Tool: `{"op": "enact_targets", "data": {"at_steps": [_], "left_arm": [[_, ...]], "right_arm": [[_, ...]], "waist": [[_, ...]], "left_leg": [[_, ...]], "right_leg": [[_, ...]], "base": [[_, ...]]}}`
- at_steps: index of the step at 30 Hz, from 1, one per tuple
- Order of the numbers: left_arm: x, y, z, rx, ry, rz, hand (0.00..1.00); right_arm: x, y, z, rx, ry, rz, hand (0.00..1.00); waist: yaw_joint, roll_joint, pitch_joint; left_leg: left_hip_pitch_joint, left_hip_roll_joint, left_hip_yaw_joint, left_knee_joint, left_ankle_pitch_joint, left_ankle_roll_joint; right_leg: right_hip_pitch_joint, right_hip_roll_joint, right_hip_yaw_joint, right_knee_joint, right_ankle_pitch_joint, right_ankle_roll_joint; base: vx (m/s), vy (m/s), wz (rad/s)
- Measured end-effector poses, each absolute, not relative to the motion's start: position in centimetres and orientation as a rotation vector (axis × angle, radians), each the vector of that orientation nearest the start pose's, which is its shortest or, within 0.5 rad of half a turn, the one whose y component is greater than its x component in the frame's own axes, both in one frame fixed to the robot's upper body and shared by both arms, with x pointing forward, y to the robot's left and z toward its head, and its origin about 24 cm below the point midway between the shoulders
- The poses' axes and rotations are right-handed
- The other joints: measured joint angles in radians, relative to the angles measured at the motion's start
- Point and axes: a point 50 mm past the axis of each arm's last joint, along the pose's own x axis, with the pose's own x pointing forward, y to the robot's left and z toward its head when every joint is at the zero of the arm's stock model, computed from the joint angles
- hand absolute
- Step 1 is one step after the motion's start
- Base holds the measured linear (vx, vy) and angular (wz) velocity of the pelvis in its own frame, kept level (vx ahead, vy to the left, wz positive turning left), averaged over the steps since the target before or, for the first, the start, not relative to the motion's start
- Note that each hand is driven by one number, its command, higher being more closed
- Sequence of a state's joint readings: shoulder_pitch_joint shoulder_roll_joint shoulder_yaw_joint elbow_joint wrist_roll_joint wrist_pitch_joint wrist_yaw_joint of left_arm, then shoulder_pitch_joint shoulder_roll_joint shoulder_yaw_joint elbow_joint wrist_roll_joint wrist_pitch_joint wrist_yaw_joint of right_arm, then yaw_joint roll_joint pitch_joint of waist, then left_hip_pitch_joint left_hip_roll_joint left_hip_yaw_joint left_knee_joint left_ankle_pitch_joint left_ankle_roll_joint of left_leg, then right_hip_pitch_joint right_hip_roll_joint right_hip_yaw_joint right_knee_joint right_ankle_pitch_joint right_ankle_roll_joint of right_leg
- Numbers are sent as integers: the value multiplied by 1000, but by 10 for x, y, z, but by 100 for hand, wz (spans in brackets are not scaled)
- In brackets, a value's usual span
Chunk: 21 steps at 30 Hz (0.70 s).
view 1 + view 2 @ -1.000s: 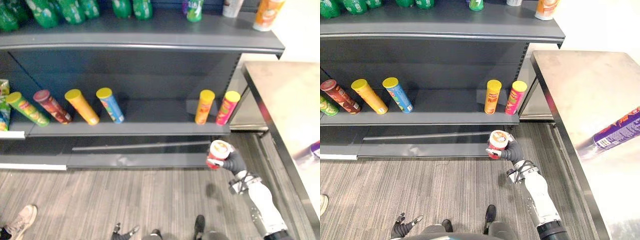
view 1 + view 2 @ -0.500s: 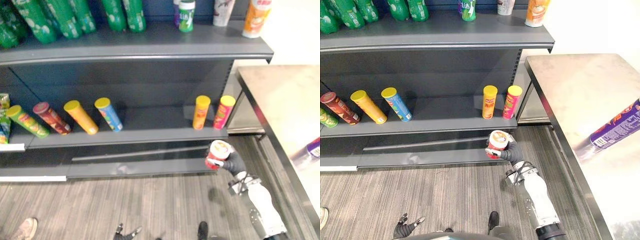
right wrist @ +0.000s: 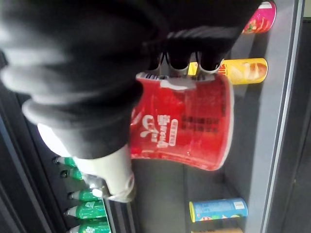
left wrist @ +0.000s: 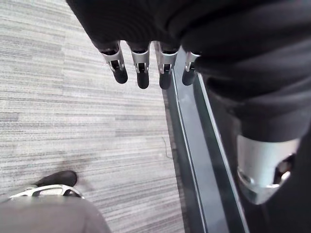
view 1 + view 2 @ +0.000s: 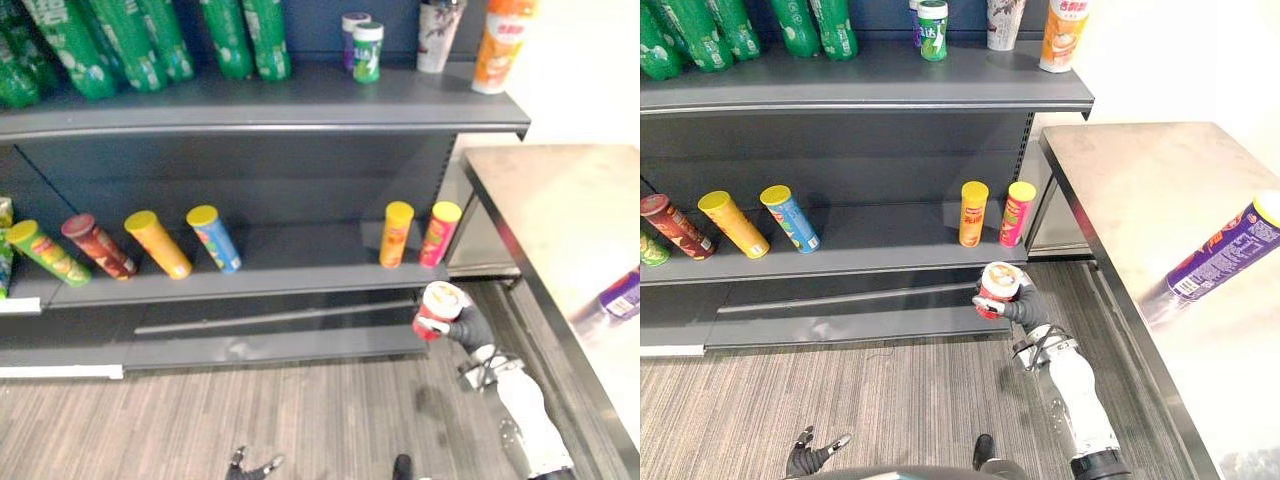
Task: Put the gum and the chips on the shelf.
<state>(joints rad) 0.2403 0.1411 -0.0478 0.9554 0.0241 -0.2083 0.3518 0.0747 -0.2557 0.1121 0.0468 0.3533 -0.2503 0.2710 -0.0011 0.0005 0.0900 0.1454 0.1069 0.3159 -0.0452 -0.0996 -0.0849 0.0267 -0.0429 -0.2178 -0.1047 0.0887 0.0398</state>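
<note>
Chips can [image 5: 998, 286]: I am grasping it lid-up in my right hand [image 5: 1028, 306], just before the front edge of the lower shelf [image 5: 870, 268], near its right end, ready for lifting in. My left hand [image 4: 141, 65] is hanging relaxed.

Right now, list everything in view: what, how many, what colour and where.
Bottles: several, green, upper shelf, left.
Gum jars: two, green and purplish, upper shelf, right of the bottles.
Cup: one, pale, beside the jars.
Tall tub: one, orange, upper shelf's right end.
Chip cans: six, green, dark red, yellow, blue, orange, pink, on the lower shelf.
Red can: one, held before the lower shelf.
Purple can: one, standing on the steel table, right.
Right hand: curled round the red can.
Left hand: open, low over the floor.
</note>
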Motion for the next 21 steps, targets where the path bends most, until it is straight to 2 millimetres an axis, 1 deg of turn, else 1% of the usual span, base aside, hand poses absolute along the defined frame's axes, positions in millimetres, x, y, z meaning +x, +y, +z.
{"op": "enact_targets", "data": {"at_steps": [2, 5, 9, 10, 13, 15, 16, 17, 18, 19, 20, 21], "left_arm": [[66, 216, -149, 339, 944, 385, 0], [65, 217, -148, 357, 941, 414, 0], [61, 218, -149, 355, 954, 429, 0], [59, 219, -149, 354, 958, 429, 0], [56, 220, -150, 346, 974, 438, 0], [53, 221, -150, 327, 988, 445, 0], [51, 221, -151, 320, 995, 446, 0], [46, 221, -152, 288, 1010, 468, 0], [46, 223, -152, 251, 1015, 494, 0], [48, 223, -152, 223, 1011, 512, 0], [49, 225, -151, 176, 1004, 559, 0], [47, 226, -151, 166, 1008, 572, 0]], "right_arm": [[232, -174, 40, 89, -115, 301, 100], [228, -179, 35, 88, -96, 275, 100], [222, -179, 28, 114, -72, 236, 100], [222, -179, 28, 122, -72, 224, 100], [218, -185, 25, 126, -65, 176, 100], [214, -188, 23, 123, -59, 169, 100], [213, -188, 23, 121, -57, 170, 100], [209, -189, 21, 117, -46, 171, 100], [207, -190, 19, 117, -38, 169, 100], [207, -190, 19, 115, -36, 170, 100], [208, -190, 21, 115, -46, 173, 100], [209, -190, 22, 115, -51, 172, 100]], "waist": [[4, 0, -2], [1, -1, -3], [3, -3, -3], [2, -3, -3], [1, -3, 0], [0, 4, 9], [0, 9, 13], [1, 20, 16], [-2, 9, 33], [0, 4, 42], [5, -23, 66], [6, -25, 74]], "left_leg": [[-1, 1, -8, 2, 0, 0], [1, 1, -35, 10, 0, -1], [-9, 4, -56, 22, -2, -2], [-16, 6, -58, 30, -4, -5], [-61, 27, -78, 95, -34, -23], [-94, 56, -79, 192, -94, -32], [-99, 68, -78, 224, -112, -37], [-115, 93, -75, 304, -133, -43], [-181, 105, -69, 467, -116, -41], [-222, 115, -72, 552, -85, -35], [-278, 113, -86, 670, -22, -34], [-283, 108, -86, 679, -26, -30]], "right_leg": [[4, 0, -11, -1, -1, -1], [24, -5, -41, -1, -8, 0], [28, -7, -60, 4, -18, -1], [22, -7, -62, 14, -26, 0], [-43, -14, -75, 144, -102, -10], [-95, -17, -68, 279, -189, -23], [-100, -14, -64, 306, -213, -29], [-103, -3, -57, 337, -241, -39], [-105, -8, -52, 356, -258, -49], [-100, -11, -44, 356, -259, -51], [-73, -31, -19, 354, -262, -57], [-65, -40, -11, 354, -265, -60]], "base": [[7, -10, 17], [-5, -7, 25], [-17, -9, 16], [-17, -14, 7], [-19, -37, 15], [1, -82, -3], [39, -128, -15], [76, -111, -5], [60, -132, -8], [76, -149, -20], [64, -126, -33], [92, -129, -35]]}}
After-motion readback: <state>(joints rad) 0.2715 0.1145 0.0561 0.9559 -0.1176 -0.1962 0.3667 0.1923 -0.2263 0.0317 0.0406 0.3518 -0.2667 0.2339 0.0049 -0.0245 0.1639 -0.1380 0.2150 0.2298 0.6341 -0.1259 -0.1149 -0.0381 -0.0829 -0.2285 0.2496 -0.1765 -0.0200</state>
